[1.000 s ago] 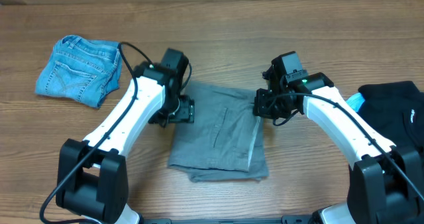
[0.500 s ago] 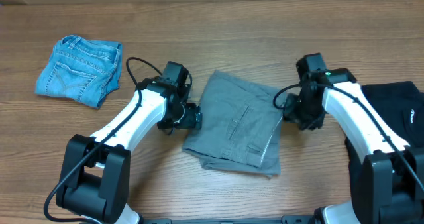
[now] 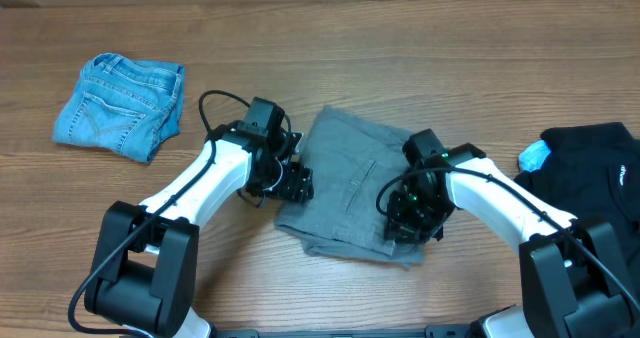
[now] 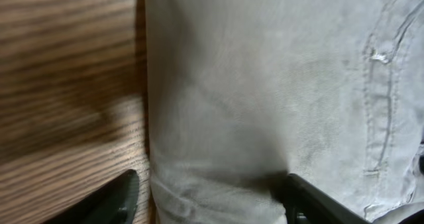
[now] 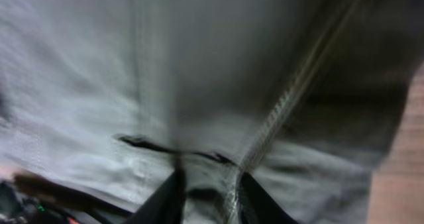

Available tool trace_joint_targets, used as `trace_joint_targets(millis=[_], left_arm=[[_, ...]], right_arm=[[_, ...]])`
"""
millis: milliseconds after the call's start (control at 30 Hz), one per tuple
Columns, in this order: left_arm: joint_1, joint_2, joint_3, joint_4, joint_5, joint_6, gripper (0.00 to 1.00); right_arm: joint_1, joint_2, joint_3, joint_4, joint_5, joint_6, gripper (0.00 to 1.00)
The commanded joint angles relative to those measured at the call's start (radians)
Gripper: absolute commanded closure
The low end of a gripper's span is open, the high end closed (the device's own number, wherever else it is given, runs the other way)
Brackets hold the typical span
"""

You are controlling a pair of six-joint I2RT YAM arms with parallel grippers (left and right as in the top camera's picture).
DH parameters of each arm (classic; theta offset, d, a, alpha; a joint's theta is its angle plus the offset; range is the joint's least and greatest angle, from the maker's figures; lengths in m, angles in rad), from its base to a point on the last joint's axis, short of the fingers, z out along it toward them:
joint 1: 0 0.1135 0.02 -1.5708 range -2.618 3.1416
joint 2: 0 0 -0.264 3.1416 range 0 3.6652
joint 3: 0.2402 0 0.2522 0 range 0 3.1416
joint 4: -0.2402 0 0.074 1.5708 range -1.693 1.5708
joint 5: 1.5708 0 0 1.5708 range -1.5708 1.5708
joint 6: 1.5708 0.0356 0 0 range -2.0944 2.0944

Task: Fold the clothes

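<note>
The grey shorts [image 3: 350,178] lie folded and slightly askew at the table's middle. My left gripper [image 3: 297,184] is open at their left edge; in the left wrist view its fingers [image 4: 212,207] straddle the folded edge of the grey cloth [image 4: 265,85]. My right gripper [image 3: 410,218] is low over the shorts' lower right part; in the blurred right wrist view its fingers [image 5: 212,201] are close together with a seam of grey cloth [image 5: 218,71] between them. The light-blue denim shorts [image 3: 120,103] lie at the far left. The black garment [image 3: 600,173] lies at the right edge.
A small light-blue object [image 3: 533,156] sits at the black garment's left edge. The bare wooden table [image 3: 400,68] stretches behind the shorts. Both arm bases stand at the front edge.
The shorts were shifted right and turned, then stayed put. My right gripper has moved from their right edge down onto their lower right part. My left gripper moved slightly right to their left edge.
</note>
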Motion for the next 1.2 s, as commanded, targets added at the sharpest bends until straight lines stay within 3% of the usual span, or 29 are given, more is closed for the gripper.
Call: trace_joint_targets(millis=[0, 133, 233, 333, 367, 533, 633, 667, 700, 767, 800, 967, 1167], left_arm=[[0.001, -0.017, -0.042, 0.027, 0.026, 0.033, 0.36], [0.001, -0.017, -0.085, 0.061, 0.026, 0.033, 0.38], [0.001, -0.017, -0.093, 0.071, 0.026, 0.033, 0.37], [0.002, -0.017, -0.092, 0.077, 0.026, 0.032, 0.28], [0.002, -0.017, -0.092, 0.089, 0.039, 0.029, 0.23], [0.002, -0.017, -0.092, 0.169, 0.157, 0.023, 0.2], [0.0, -0.017, -0.093, 0.208, 0.162, -0.026, 0.29], [0.0, -0.017, -0.093, 0.22, 0.162, -0.045, 0.4], [-0.004, -0.017, -0.093, 0.23, 0.166, -0.051, 0.56], [-0.016, -0.017, -0.093, 0.233, 0.166, -0.058, 0.79], [-0.021, -0.017, -0.093, 0.233, 0.166, -0.058, 0.83], [-0.062, -0.008, -0.095, 0.238, 0.064, -0.058, 0.84], [-0.068, 0.023, -0.096, 0.215, -0.069, -0.043, 0.82]], right_arm=[[-0.015, -0.023, 0.008, -0.01, 0.043, 0.045, 0.96], [-0.066, -0.023, 0.098, -0.17, 0.254, 0.044, 0.96], [-0.069, -0.023, 0.11, -0.199, 0.336, 0.045, 0.96], [-0.076, -0.023, 0.11, -0.217, 0.41, 0.071, 0.86], [-0.097, -0.024, 0.111, -0.224, 0.425, 0.085, 0.82], [-0.189, -0.069, 0.152, -0.237, 0.357, 0.047, 0.82], [-0.207, -0.127, 0.17, -0.176, 0.157, -0.094, 0.81], [-0.206, -0.141, 0.17, -0.148, 0.08, -0.129, 0.81], [-0.202, -0.144, 0.169, -0.121, 0.015, -0.137, 0.82], [-0.188, -0.139, 0.153, -0.062, -0.036, -0.132, 0.92], [-0.182, -0.137, 0.14, -0.038, -0.036, -0.119, 0.94], [-0.134, -0.073, -0.027, 0.158, -0.036, 0.087, 0.96], [-0.16, -0.024, -0.118, 0.158, 0.085, 0.179, 0.96]])
